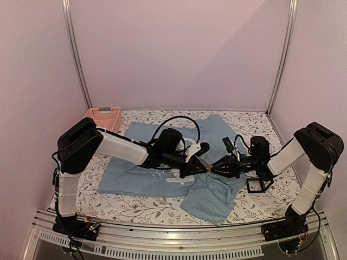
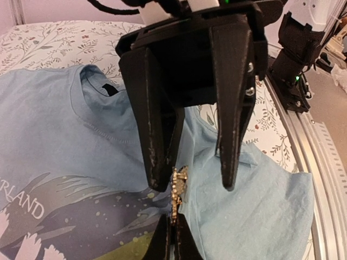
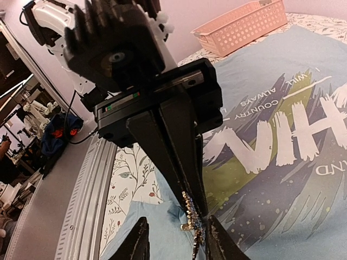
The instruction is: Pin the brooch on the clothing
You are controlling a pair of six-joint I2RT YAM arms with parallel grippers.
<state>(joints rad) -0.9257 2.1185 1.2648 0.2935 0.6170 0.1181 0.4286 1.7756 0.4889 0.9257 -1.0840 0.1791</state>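
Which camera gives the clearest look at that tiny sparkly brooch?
The left wrist view: the brooch glitters mid-frame, gripped at the left pincer tip, against the blue T-shirt. The right wrist view shows it low in frame, near the edge; the top view only a gold speck.

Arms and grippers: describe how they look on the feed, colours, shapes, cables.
The left arm and right arm each pair bulky black joint housings with white link covers. A black cable loops above the left arm's wrist. The left gripper and right gripper are matte black, each with two long tapered fingers.
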